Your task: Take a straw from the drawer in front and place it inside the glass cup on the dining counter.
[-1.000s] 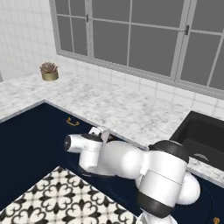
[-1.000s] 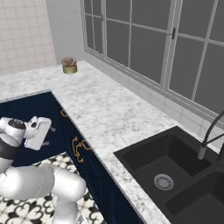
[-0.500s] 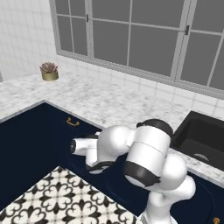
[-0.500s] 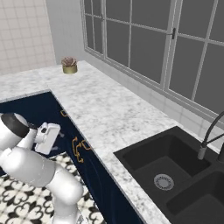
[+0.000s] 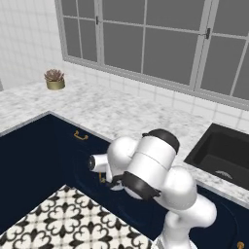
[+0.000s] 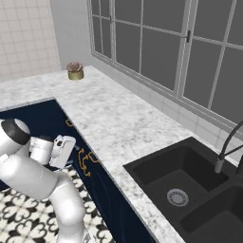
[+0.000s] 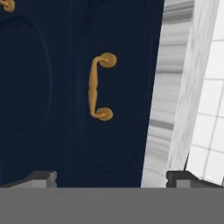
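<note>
Drawer [image 7: 118, 87] front and its brass handle [image 7: 98, 86] sit dead ahead of my gripper [image 7: 111, 175], the navy panel shut tight just below the marble worktop [image 7: 175, 87]. Through the hand view, rolled on its side, the handle's long axis runs up the picture, parallel to the worktop's edge, and it lies between my two fingertips [image 7: 41, 176] but nearer the one away from the worktop; the tips stand wide apart with nothing between them. From the right base view, the hand [image 6: 61, 151] hovers just beside the same handle [image 6: 84, 161], near but not touching as far as I can judge. I reckon a straight push toward the panel, nudged slightly away from the worktop, would centre the bar. Any straw must be inside the closed drawer, hidden from me.
</note>
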